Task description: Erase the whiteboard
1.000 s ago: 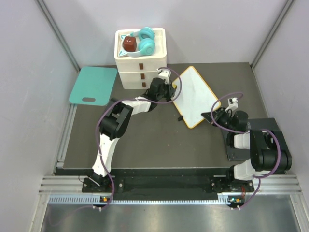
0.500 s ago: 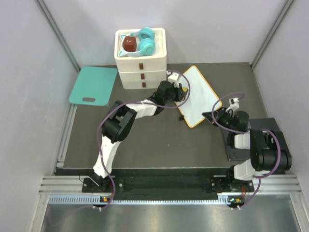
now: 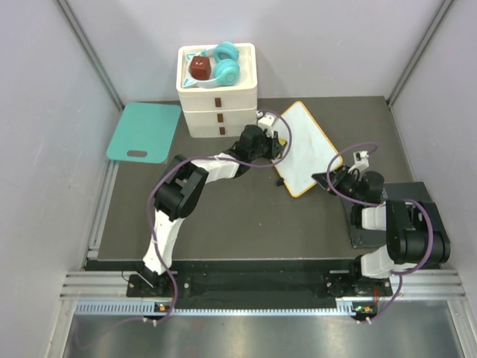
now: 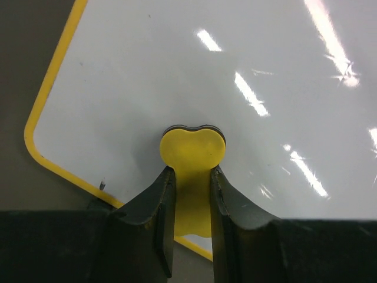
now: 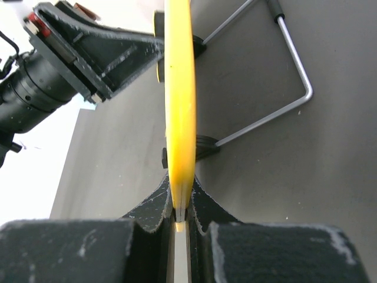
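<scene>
The whiteboard [image 3: 305,149], white with an orange-yellow rim, lies slanted at the back right of the mat. Its surface looks clean apart from a tiny dark speck near the rim in the left wrist view [image 4: 235,71]. My left gripper [image 3: 274,142] is shut on a yellow eraser [image 4: 193,147], which presses on the board near its left edge; the gripper [image 4: 191,174] grips the eraser's narrow stem. My right gripper [image 3: 329,181] is shut on the board's near rim, seen edge-on in the right wrist view [image 5: 179,88].
A white drawer unit [image 3: 218,97] stands at the back, with teal headphones [image 3: 225,66] and a dark red object [image 3: 199,68] on top. A teal board [image 3: 144,131] lies at the left. A dark grey pad [image 3: 417,195] lies under the right arm. A bent metal rod [image 5: 288,59] shows beside the whiteboard.
My left gripper has moved right and nearer, from beside the drawer unit onto the whiteboard's left part. The right gripper and the board have stayed put.
</scene>
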Motion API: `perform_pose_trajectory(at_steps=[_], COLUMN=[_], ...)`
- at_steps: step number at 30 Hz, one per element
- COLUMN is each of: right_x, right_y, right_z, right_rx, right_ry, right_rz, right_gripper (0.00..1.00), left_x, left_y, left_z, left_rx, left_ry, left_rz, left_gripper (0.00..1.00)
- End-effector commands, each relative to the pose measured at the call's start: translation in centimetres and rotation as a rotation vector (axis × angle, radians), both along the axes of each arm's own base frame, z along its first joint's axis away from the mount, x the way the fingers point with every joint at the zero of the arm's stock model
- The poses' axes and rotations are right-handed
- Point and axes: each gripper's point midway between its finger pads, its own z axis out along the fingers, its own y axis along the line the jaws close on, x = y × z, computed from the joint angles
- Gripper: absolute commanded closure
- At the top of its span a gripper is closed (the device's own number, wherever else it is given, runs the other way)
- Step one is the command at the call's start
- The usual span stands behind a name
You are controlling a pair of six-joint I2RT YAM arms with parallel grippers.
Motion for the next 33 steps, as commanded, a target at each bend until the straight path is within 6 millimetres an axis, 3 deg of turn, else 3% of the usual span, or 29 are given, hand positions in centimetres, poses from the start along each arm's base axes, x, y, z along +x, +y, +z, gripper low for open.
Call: perform_pose_trajectory(at_steps=[1,8,15,21,27,33], right_x=[-0.2,-0.2,0.0,0.1,-0.1,-0.1], right_y=[0.9,0.9,0.8,0.9,0.9,0.9], right_z=[1.5,1.3,1.3,1.5,1.4,1.6], right_rx=[-0.024,-0.02,-0.019,-0.016,-0.014,-0.015], right_ry=[-0.095,-0.09,-0.088,-0.093,-0.092,-0.095], right_rz=[0.067,0.071,0.064,0.065,0.066,0.066], right_gripper=[1.0,1.0,1.0,1.0,1.0,1.0], left_x=[-6.5,-13.8,-18.4,-20.6,-23.0,-26.6], left_y=[-0.2,-5.9,-7.7,-7.9,-6.9,-5.9], left_z=[-6.0,-6.1,-6.7,-6.2,-8.5,-11.1], left_rx=[0.117,0.183,0.253,0.258,0.281,0.308], left_ry=[0.186,0.159,0.141,0.146,0.243,0.384], left_rz=[-0.167,-0.354,-0.428,-0.406,-0.38,-0.379], left_gripper=[1.0,1.0,1.0,1.0,1.0,1.0])
